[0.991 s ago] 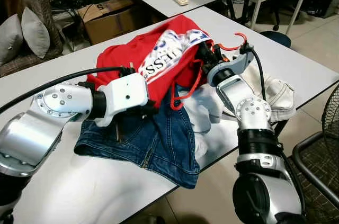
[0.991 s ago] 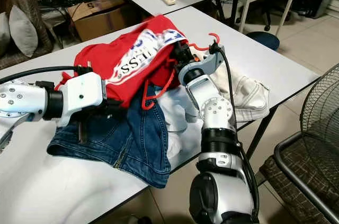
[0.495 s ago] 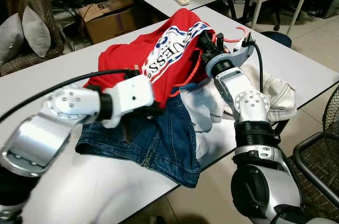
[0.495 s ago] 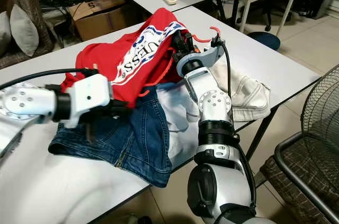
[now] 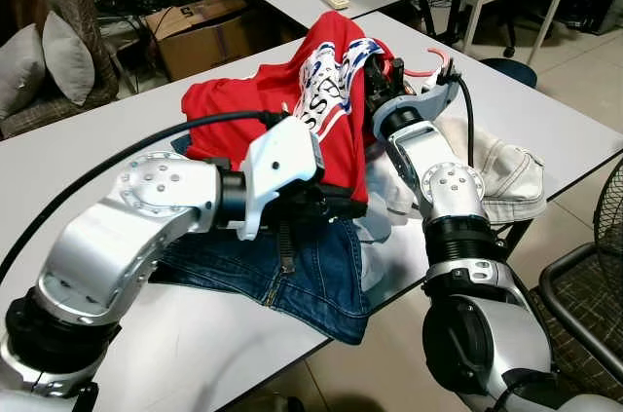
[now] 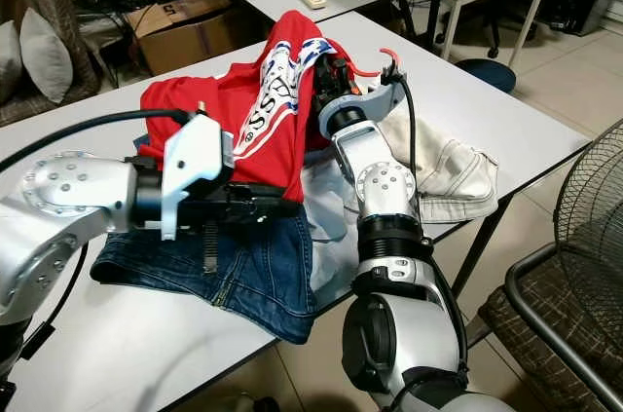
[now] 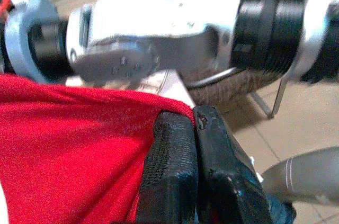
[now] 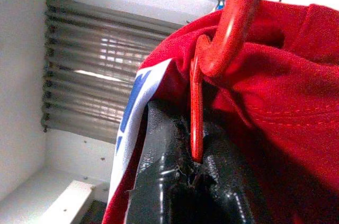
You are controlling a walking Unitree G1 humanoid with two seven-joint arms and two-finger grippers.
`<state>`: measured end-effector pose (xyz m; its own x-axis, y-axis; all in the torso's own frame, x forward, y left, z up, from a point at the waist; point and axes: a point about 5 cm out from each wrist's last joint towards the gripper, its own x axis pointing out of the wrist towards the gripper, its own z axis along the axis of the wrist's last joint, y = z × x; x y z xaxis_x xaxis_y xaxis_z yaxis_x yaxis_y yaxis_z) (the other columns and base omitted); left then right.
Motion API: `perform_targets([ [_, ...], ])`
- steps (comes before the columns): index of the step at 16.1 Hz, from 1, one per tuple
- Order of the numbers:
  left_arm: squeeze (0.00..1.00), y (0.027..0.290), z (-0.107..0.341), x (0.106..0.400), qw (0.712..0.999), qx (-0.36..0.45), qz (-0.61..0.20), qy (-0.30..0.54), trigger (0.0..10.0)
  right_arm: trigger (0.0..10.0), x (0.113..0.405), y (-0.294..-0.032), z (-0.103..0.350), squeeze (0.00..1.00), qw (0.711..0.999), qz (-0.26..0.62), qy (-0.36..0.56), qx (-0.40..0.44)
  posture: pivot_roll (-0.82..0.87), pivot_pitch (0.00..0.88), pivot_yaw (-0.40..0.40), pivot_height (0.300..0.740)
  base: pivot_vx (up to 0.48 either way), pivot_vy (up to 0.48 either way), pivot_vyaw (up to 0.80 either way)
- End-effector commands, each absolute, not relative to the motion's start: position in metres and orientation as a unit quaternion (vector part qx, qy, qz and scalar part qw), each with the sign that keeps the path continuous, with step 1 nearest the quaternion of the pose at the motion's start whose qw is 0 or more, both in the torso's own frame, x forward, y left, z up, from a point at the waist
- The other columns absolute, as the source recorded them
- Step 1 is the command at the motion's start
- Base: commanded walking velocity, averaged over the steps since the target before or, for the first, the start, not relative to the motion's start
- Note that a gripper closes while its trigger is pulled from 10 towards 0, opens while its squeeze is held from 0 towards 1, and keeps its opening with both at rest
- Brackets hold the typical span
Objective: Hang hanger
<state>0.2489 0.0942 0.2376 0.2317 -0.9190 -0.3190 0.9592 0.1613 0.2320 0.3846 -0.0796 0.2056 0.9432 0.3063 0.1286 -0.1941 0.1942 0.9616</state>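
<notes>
The right gripper (image 8: 193,173) is clamped on the red hanger (image 8: 233,23) inside the red T-shirt (image 5: 292,105), at table (image 5: 127,334) centre. At its 6 o'clock, the left gripper (image 7: 195,166) pinches the shirt's hem above the jeans (image 5: 311,271).
</notes>
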Motion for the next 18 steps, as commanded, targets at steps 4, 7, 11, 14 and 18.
perform_targets([
  [4,0.00,0.083,0.270,0.272,0.814,0.167,-0.555,-0.047,0.0,10.0,0.366,-0.012,0.222,0.00,0.767,0.288,0.098,0.565,-0.08,0.000,0.129,0.740,0.000,0.000,0.00],
  [7,0.00,0.093,0.296,0.295,0.846,0.230,-0.470,-0.105,2.8,10.0,0.346,-0.017,0.215,0.00,0.769,0.330,0.128,0.532,-0.09,0.000,0.130,0.740,0.000,0.000,0.00],
  [11,0.00,0.126,0.303,0.299,0.833,0.327,-0.441,-0.063,10.0,10.0,0.336,-0.063,0.209,0.00,0.783,0.293,0.116,0.537,-0.12,0.000,0.147,0.740,0.000,0.000,0.00],
  [14,1.00,0.139,0.291,0.297,0.827,0.337,-0.449,0.002,10.0,10.0,0.332,-0.071,0.210,0.00,0.789,0.282,0.109,0.536,-0.13,0.000,0.162,0.740,0.000,0.000,0.00],
  [18,1.00,0.149,0.272,0.299,0.843,0.299,-0.444,0.057,10.0,10.0,0.325,-0.083,0.208,0.00,0.811,0.249,0.103,0.519,-0.15,0.000,0.156,0.740,0.000,0.000,0.00],
])
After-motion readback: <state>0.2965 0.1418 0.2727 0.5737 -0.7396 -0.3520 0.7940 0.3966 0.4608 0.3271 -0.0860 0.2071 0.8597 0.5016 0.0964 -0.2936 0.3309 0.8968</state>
